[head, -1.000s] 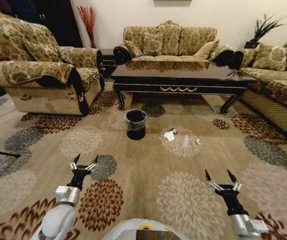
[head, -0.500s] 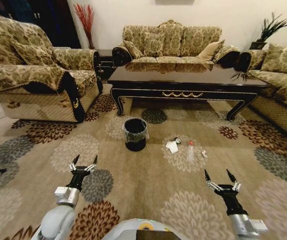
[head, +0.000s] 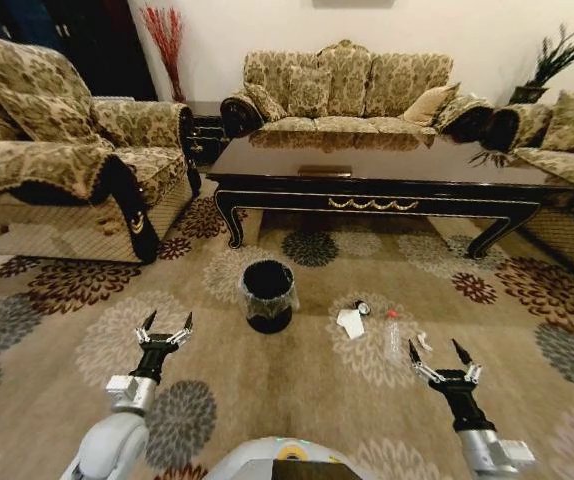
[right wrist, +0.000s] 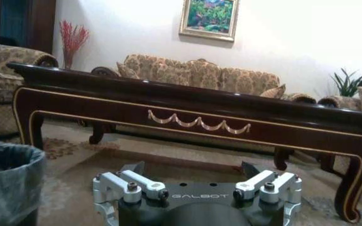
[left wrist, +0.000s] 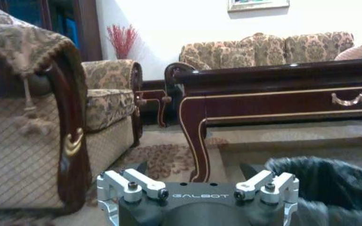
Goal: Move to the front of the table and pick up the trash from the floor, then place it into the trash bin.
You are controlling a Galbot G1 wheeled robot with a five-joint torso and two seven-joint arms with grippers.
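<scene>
The long dark-brown table (head: 387,175) with a gold ornament stands ahead on the floor (head: 297,390), a tan carpet with round flower medallions. In front of it sits the small black trash bin (head: 268,295) with a clear liner. To its right lies the trash: a white folded paper (head: 351,322), a tiny round black-and-white object (head: 363,308) and a clear plastic bottle (head: 394,335). My left gripper (head: 165,329) hangs open, near side of the bin. My right gripper (head: 435,353) is open, just short of the bottle. The table (right wrist: 193,113) and bin (right wrist: 8,181) show in the right wrist view.
A patterned armchair (head: 57,170) stands at the left, a matching sofa (head: 342,85) behind the table and another (head: 567,140) at the right. A small dark side table (head: 205,125) fills the far left corner. Open carpet lies between me and the bin.
The whole view has shifted: the table, bin and trash now sit nearer and lower in the picture, so the camera has moved forward. Both grippers keep the same open pose.
</scene>
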